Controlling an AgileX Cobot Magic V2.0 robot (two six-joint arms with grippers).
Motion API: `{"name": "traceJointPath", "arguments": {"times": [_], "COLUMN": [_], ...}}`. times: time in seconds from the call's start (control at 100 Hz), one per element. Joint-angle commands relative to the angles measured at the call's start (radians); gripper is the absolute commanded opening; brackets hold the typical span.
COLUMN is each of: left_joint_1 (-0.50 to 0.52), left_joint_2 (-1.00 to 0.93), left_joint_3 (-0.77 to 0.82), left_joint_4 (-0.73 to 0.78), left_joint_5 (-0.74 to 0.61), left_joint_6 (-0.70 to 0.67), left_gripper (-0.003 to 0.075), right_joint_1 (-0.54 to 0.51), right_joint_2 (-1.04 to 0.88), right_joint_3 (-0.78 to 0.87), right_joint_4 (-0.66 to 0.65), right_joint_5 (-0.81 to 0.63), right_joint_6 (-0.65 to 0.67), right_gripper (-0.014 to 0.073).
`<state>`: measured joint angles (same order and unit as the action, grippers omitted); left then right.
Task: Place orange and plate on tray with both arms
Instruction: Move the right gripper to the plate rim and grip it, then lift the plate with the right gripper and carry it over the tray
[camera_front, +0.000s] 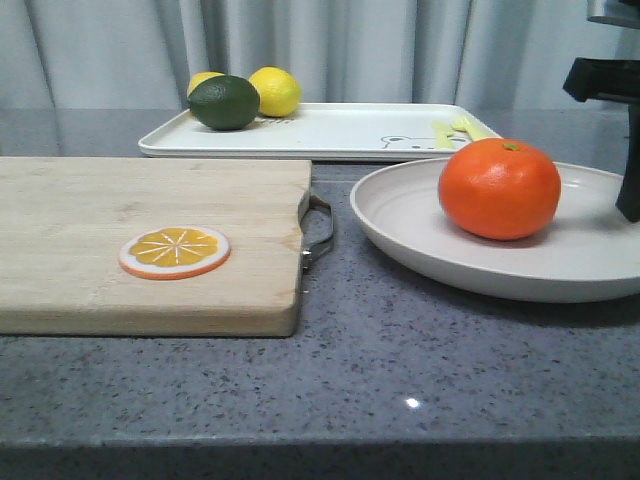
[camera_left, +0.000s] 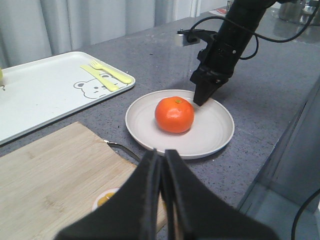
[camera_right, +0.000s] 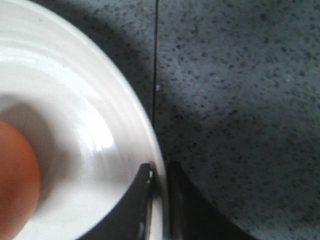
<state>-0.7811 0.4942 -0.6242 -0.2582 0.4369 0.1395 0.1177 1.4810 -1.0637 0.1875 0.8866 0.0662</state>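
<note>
The orange (camera_front: 499, 188) sits in the off-white plate (camera_front: 420, 235) at the right of the counter; both also show in the left wrist view, orange (camera_left: 174, 114) on plate (camera_left: 215, 135). The white tray (camera_front: 330, 130) with the bear drawing lies behind. My right gripper (camera_right: 161, 172) is shut on the plate's rim (camera_right: 155, 150), one finger inside, one outside; it shows from the left wrist view (camera_left: 201, 95) and at the front view's right edge (camera_front: 630, 195). My left gripper (camera_left: 162, 152) is shut and empty, held above the board's near end.
A wooden cutting board (camera_front: 120, 240) with a metal handle (camera_front: 318, 235) lies left of the plate and carries an orange slice disc (camera_front: 174, 251). A green lime (camera_front: 224, 102) and two lemons (camera_front: 275, 91) sit on the tray's far left corner.
</note>
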Motion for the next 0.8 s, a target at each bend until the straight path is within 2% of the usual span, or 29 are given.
{"name": "traceJointPath", "arguments": {"times": [0.0,0.21,0.34,0.56,0.79], "left_joint_1": [0.001,0.001,0.001,0.001,0.001], "left_joint_2": [0.006,0.006,0.006,0.006,0.006], "left_joint_3": [-0.025,-0.025,-0.025,-0.025,-0.025], "left_joint_4": [-0.018,-0.018,-0.018,-0.018,-0.018], "left_joint_5": [-0.073,-0.073,-0.073,-0.073,-0.073], "left_joint_6": [0.002,0.002,0.002,0.002,0.002], "left_gripper": [-0.002,-0.002,-0.002,-0.002,-0.002], "right_joint_1": [-0.038,-0.098,-0.098,-0.098,-0.063], "right_joint_2": [-0.052,-0.055,-0.045,0.016,0.145], "right_joint_3": [-0.039,-0.132,-0.206,-0.338,-0.529], "right_joint_4": [-0.011,0.118,0.154,0.297,0.311], "right_joint_5": [0.013,0.05,0.046,0.065,0.122], "right_joint_6": [-0.008,-0.086,-0.087,-0.157,-0.16], "right_gripper": [-0.0058,-0.0058,-0.0058,-0.0058,-0.0058]}}
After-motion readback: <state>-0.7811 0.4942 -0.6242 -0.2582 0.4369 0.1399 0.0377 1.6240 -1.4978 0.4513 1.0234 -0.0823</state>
